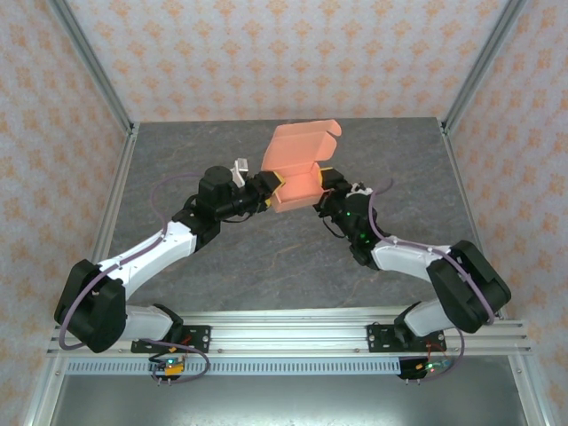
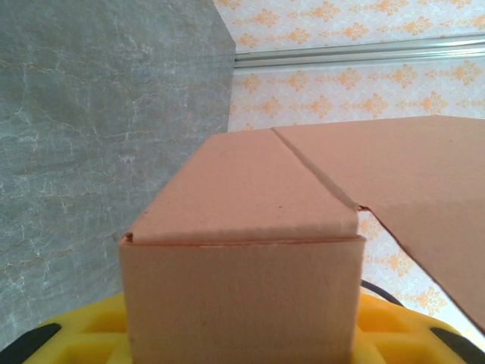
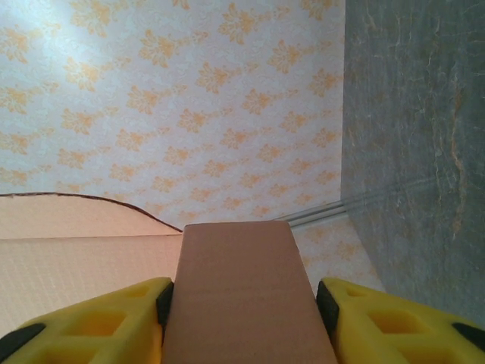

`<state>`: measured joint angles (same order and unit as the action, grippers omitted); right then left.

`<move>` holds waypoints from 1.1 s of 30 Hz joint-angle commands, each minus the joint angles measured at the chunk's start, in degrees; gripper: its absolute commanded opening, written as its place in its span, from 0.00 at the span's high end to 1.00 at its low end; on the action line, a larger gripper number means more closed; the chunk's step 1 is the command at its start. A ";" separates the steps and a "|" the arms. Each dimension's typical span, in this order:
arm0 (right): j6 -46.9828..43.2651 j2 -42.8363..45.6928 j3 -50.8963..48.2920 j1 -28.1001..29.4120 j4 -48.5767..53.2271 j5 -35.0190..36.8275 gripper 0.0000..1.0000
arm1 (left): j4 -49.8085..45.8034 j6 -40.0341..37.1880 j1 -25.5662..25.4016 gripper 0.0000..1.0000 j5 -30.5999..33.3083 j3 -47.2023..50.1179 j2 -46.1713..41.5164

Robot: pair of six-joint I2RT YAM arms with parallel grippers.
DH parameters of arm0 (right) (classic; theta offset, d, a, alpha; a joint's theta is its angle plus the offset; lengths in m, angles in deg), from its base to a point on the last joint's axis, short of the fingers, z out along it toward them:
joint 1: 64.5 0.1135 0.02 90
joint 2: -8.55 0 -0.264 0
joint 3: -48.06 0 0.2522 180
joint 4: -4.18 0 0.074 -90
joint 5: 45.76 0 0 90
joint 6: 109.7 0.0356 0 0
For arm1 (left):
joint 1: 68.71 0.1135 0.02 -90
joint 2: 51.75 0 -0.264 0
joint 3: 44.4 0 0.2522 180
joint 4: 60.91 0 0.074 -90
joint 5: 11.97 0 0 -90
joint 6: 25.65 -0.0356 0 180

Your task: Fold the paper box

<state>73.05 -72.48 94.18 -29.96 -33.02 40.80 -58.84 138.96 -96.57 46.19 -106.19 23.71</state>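
Observation:
The salmon-orange paper box [image 1: 297,164] hangs above the middle of the grey table, partly formed, with its lid flap standing open toward the back. My left gripper [image 1: 266,188] holds the box's left end. In the left wrist view the box's end wall [image 2: 242,296] sits between the yellow fingers [image 2: 68,337], and the lid [image 2: 424,189] spreads off to the right. My right gripper [image 1: 330,186] is opening to let go of the right end. In the right wrist view a box wall [image 3: 242,296] sits loose between the opening black pads [image 3: 164,303] of the right gripper [image 3: 246,307].
The grey stone-patterned table [image 1: 222,248] lies below, bounded by aluminium frame posts [image 1: 98,71] and patterned walls. A small white piece [image 1: 240,167] sticks up beside the left wrist. The arms' mounting rail [image 1: 284,333] runs along the near edge.

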 commanded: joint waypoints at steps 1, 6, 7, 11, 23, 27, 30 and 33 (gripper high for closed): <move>-2.00 4.64 -1.76 -0.20 3.78 1.26 0.37 | 0.70 -0.80 0.25 0.71 1.25 -0.75 -2.04; -1.36 8.51 -4.29 -0.36 6.04 3.05 0.30 | 0.08 -0.78 0.49 0.71 1.56 -0.59 -2.30; -1.21 8.93 -4.69 -0.44 6.04 3.00 0.30 | 0.05 -0.70 0.50 0.71 1.67 -0.60 -2.32; -1.15 10.01 -5.89 -0.40 5.66 3.12 0.39 | 0.33 -0.35 0.57 0.71 1.72 -0.75 -2.25; -2.45 10.55 -5.92 -0.43 5.68 2.39 0.43 | -0.62 -0.25 0.58 0.71 1.92 -0.93 -3.00; -4.34 11.59 -4.87 -0.40 7.44 2.02 0.37 | -0.63 0.05 0.61 0.71 1.87 -0.76 -2.98; -5.12 10.71 -3.73 -0.43 7.37 1.36 0.37 | -0.32 0.36 0.54 0.71 1.78 -0.91 -2.92; -5.14 8.37 -2.55 -0.44 5.20 0.18 0.37 | -0.41 0.30 0.55 0.71 1.65 -1.35 -2.93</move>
<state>69.48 -62.71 89.27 -30.17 -26.02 42.37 -59.69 139.16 -96.41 47.04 -106.19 22.31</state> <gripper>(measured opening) 0.627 0.415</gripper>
